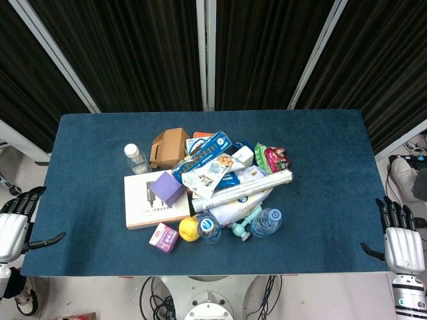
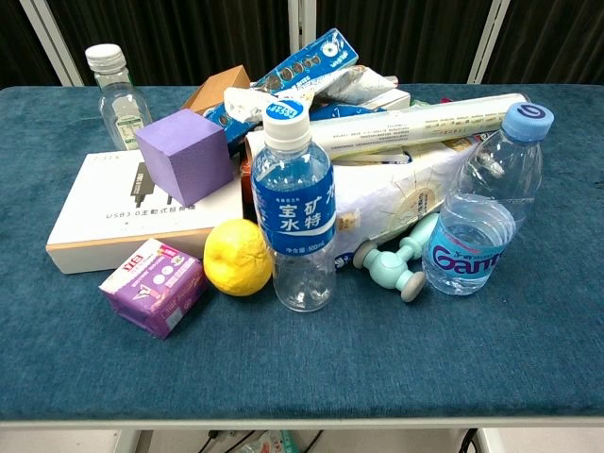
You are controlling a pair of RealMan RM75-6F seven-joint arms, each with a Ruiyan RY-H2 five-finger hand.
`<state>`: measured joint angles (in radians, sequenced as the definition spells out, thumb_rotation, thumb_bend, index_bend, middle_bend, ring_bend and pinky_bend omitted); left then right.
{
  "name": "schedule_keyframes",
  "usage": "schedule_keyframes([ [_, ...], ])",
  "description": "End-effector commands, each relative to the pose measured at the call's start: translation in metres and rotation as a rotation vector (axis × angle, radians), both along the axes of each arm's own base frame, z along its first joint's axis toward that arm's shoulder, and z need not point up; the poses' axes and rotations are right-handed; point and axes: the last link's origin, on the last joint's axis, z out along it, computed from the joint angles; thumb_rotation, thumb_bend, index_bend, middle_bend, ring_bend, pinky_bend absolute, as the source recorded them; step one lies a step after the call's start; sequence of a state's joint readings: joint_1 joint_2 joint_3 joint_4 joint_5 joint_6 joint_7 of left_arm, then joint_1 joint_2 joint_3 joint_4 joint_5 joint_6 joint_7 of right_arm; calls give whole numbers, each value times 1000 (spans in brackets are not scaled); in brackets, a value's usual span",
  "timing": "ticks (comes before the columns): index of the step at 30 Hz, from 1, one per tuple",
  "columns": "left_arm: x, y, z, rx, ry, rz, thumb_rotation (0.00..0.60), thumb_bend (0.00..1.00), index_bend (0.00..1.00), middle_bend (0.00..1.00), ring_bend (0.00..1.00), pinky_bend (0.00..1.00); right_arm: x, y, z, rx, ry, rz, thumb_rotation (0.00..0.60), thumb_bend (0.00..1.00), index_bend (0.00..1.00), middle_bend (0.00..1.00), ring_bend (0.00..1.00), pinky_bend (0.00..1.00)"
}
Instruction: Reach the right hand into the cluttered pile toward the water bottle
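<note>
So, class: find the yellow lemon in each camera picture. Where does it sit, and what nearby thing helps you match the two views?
Head view: the lemon lies at the near edge of the pile, left of centre.
Chest view: the lemon sits low, left of centre, on the blue cloth.
Shared landmark: the blue-labelled water bottle stands just right of it in both.

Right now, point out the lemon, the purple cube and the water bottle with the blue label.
lemon (image 2: 238, 257), chest view, middle of its yellow skin.
purple cube (image 2: 185, 156), chest view, its front face.
water bottle with the blue label (image 2: 294, 203), chest view, on the blue label.
</note>
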<state>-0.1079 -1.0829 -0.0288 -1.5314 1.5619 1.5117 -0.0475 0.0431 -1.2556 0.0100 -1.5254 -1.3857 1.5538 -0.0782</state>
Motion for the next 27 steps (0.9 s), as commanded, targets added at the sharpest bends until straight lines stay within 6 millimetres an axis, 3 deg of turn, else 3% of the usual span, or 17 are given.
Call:
schedule_keyframes([
  [1, 0, 0, -1, 0, -1, 1, 294, 50, 87, 108, 144, 255, 1, 0, 0, -3, -8, 6, 600, 0, 0, 0, 0, 0],
  [12, 0, -3, -1, 9, -7, 0, 291, 49, 87, 108, 144, 254, 6, -3, -6, 19, -52, 25, 600, 0, 0, 0, 0, 0],
  [17, -1, -1, 0, 17, -9, 1, 292, 49, 87, 108, 144, 254, 21, -11, -16, 62, -123, 74, 600, 0, 0, 0, 0, 0],
  [27, -4, -2, -3, 10, -15, 12, 294, 49, 87, 108, 144, 255, 70, -43, -79, 189, -575, 183, 600, 0, 0, 0, 0, 0],
])
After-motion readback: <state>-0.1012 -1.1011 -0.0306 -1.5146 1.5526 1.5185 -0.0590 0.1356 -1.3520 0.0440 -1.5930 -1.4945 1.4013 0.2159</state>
